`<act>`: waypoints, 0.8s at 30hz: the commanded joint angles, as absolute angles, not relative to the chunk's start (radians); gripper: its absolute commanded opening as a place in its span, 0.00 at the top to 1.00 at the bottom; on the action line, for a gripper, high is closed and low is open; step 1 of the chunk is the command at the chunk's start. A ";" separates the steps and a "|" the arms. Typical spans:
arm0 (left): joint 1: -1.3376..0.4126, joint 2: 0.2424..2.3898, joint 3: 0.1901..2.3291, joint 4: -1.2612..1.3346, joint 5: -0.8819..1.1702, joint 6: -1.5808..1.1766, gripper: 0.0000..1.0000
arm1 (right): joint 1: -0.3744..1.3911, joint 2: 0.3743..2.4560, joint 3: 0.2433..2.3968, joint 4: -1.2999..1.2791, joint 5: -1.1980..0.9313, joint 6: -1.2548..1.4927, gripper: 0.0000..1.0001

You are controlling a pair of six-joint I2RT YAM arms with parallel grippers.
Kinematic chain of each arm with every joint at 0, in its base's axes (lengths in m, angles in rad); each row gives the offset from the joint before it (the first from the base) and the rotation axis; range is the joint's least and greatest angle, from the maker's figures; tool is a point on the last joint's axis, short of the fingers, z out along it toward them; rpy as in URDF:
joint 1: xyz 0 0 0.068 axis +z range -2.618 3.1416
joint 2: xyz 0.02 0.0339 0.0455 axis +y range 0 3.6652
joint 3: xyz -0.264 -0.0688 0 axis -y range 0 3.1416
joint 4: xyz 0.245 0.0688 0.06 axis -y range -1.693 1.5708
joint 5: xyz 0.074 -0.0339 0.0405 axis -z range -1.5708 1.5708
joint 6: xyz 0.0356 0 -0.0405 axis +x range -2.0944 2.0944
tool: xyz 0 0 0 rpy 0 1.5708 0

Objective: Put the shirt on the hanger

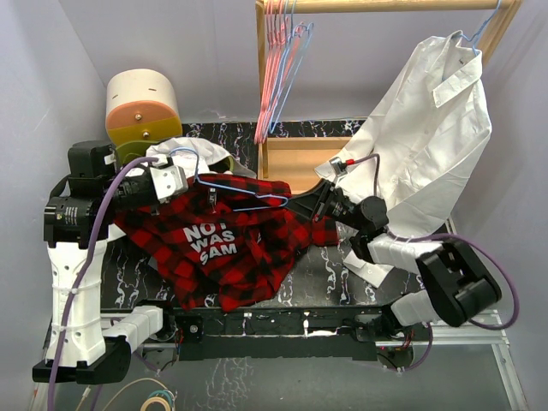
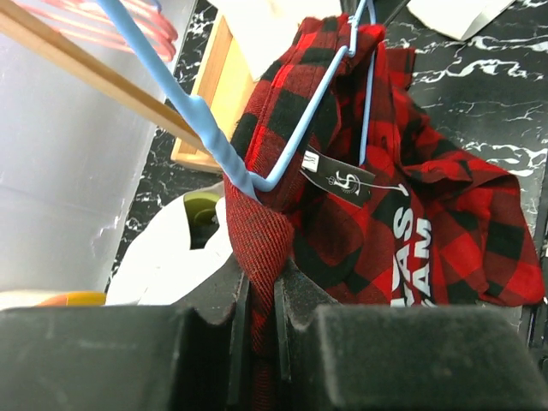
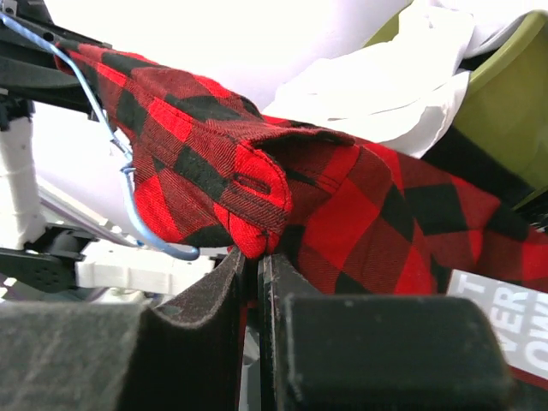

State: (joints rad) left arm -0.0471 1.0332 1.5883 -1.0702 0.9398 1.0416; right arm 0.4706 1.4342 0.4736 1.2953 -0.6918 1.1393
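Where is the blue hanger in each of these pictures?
Top external: left of the middle, the light-blue wire hanger lies along the top edge of the red-and-black flannel shirt.
Left wrist: it slants from the top left corner down to the middle, then bends up into the shirt.
Right wrist: a thin wire curving down the left side, beside the shirt.
Shared landmark: the shirt.

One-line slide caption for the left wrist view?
Left gripper shut on the shirt, with the hanger wire running across its fabric above.
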 commanded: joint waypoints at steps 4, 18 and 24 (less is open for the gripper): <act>-0.041 1.044 1.566 -1.033 0.823 1.047 1.00 | 0.466 1.204 0.528 0.869 -0.640 0.799 0.92; -0.098 1.128 1.581 -1.001 0.712 0.907 1.00 | 0.637 1.010 0.756 0.388 -0.434 0.560 0.92; -0.123 1.130 1.578 -0.938 0.714 0.805 1.00 | 0.841 1.112 0.903 0.279 -0.297 0.444 0.92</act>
State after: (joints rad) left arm -0.1108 1.1381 1.5684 -0.9970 0.7040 0.8951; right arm 0.7601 1.0630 0.8101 0.3229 -0.3874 0.5411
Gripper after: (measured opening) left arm 0.062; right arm 0.100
